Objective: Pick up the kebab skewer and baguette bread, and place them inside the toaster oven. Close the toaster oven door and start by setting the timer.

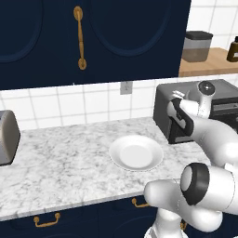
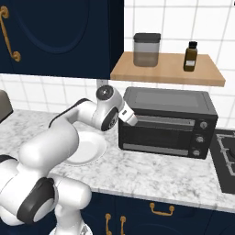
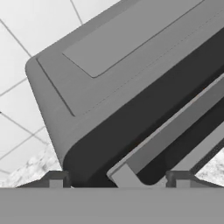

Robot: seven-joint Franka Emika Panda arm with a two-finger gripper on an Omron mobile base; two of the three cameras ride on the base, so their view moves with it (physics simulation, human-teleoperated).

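Note:
The dark grey toaster oven (image 2: pixel 170 98) stands on the marble counter under the wooden shelf. Its glass door (image 2: pixel 158 136) is closed, with the grey bar handle (image 2: pixel 167 120) running along its top. My gripper (image 2: pixel 134 120) is at the door's upper left corner. In the hand view the gripper (image 3: pixel 117 179) is open, with its fingertips (image 3: pixel 54 179) on either side of the left end of the handle (image 3: pixel 131 170) and a gap on both sides. The kebab skewer and baguette bread are out of view.
A white dinner plate (image 1: pixel 135 152) lies bare on the counter left of the oven. A silver pop-up toaster (image 1: pixel 7 137) stands at the far left. The shelf (image 2: pixel 167 69) holds a jar and a dark bottle. A stove top (image 2: pixel 226 158) lies to the oven's right.

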